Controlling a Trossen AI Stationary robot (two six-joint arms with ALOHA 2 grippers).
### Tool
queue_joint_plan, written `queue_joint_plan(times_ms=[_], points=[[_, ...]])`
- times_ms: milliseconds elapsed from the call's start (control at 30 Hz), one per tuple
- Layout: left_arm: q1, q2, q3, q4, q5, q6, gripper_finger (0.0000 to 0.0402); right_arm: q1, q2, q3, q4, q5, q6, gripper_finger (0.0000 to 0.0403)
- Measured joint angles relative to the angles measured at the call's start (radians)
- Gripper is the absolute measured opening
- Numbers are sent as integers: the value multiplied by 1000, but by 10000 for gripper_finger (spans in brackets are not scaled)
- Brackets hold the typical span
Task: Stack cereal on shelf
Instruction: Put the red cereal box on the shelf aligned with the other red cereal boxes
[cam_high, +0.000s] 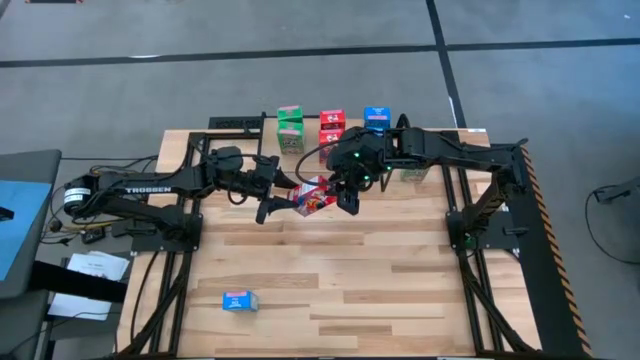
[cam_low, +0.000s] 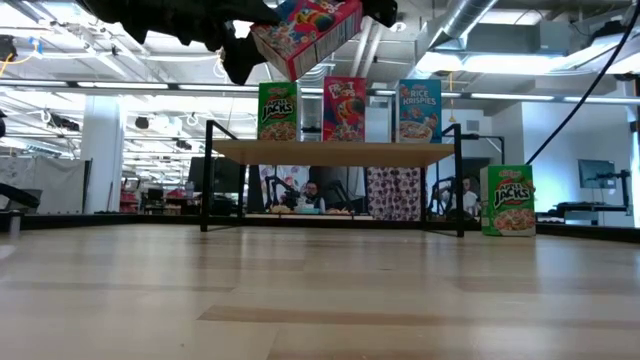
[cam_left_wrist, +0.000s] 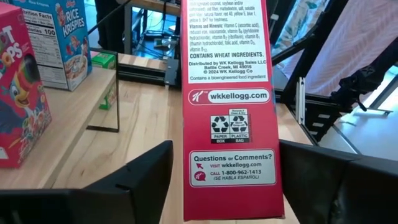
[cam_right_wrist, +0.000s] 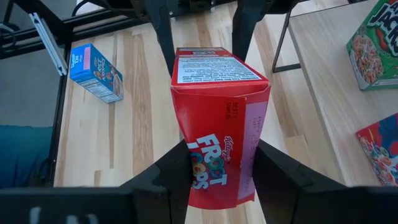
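Mid-handover: right hand (cam_right_wrist: 217, 177) clamps the red cereal box (cam_right_wrist: 219, 124); left hand (cam_left_wrist: 217, 186) straddles its far end, seemingly not yet gripping. Next: left closes, right releases.

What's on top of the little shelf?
On the shelf stand two green boxes, two red boxes and two blue boxes. The boxes at the back are hidden from the low view.

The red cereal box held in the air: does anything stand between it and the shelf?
Nothing visible blocks the way. The red cereal box hangs in the right gripper, in front of the shelf. The left gripper has its fingers on either side of it. Six boxes already stand on the board, so free room must be chosen.
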Motion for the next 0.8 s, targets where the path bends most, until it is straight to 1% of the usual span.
queue_joint_plan(times_ms=[200,300,600,700,800], points=[[0,0,0,0,0,0,236,0,0,0,0,0,-2,171],[0,0,0,0,1,0,235,0,0,0,-1,1,-47,177],[0,0,0,0,0,-16,235,-4,0,0,0,5,-71,244],[0,0,0,0,0,-15,228,-8,0,0,1,5,-71,253],[0,0,0,0,1,-15,213,-15,0,0,3,5,-71,254]])
